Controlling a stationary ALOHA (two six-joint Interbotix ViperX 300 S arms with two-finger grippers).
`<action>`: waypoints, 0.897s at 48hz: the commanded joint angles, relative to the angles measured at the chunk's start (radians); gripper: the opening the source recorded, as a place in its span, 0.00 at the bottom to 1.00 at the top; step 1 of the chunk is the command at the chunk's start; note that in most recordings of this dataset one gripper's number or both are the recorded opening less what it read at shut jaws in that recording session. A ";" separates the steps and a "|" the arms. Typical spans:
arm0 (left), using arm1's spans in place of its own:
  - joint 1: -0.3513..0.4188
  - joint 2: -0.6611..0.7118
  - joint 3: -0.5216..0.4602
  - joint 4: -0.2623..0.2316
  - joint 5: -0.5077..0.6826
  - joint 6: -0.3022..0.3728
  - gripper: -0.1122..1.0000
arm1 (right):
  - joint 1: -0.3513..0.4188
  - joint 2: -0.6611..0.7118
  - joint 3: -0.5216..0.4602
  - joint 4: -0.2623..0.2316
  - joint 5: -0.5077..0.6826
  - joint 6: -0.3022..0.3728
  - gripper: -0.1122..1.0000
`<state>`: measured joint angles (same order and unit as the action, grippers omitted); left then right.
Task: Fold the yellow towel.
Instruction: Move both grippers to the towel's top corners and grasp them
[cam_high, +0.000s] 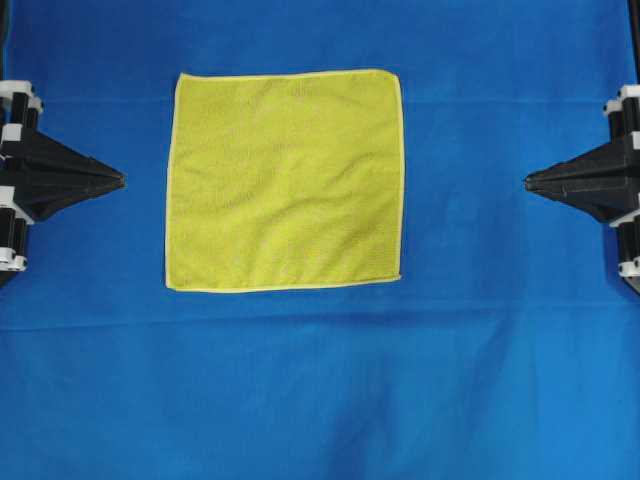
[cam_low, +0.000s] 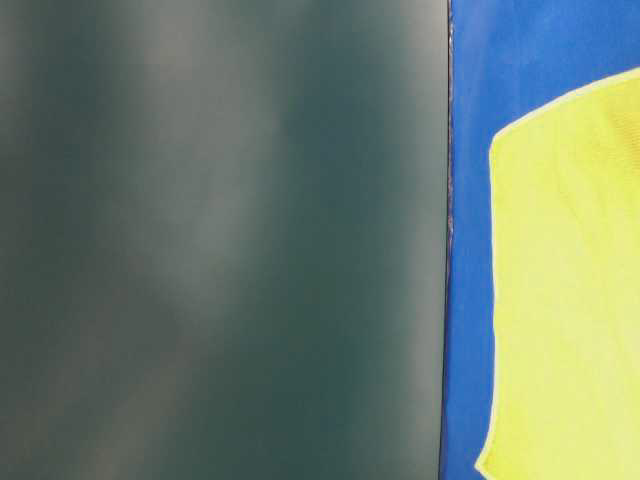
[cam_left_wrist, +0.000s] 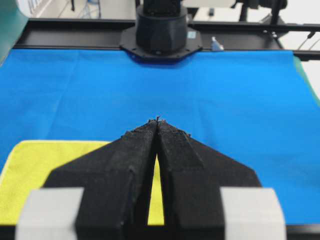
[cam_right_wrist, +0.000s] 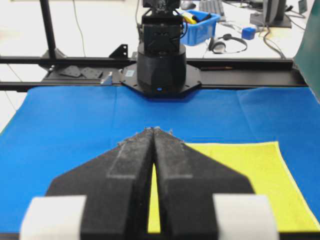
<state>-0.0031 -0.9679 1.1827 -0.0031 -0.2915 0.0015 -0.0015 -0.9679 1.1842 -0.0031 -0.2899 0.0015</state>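
On blue cloth (cam_high: 500, 380): yellow towel (cam_high: 285, 180) flat, unfolded; left fingers (cam_high: 118, 180), right fingers (cam_high: 530, 181) pressed together, empty, well apart.

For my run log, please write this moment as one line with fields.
stage: not started | yellow towel: flat, unfolded on blue cloth | left gripper: shut, empty, apart from towel | right gripper: shut, empty, apart from towel

Both arms are matte black — each wedge-shaped tool (cam_high: 118, 180) rough-textured, with white blocks behind.
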 joint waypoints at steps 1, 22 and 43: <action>0.008 0.012 -0.028 -0.029 0.006 -0.018 0.10 | -0.012 0.015 -0.032 0.002 -0.009 0.005 0.10; 0.219 0.198 -0.006 -0.028 0.029 -0.023 0.10 | -0.308 0.296 -0.114 0.005 0.060 0.021 0.10; 0.471 0.545 -0.009 -0.028 -0.075 -0.008 0.79 | -0.499 0.790 -0.353 -0.031 0.149 -0.006 0.59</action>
<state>0.4234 -0.4817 1.1873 -0.0307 -0.3298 -0.0061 -0.4771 -0.2500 0.8958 -0.0153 -0.1473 0.0031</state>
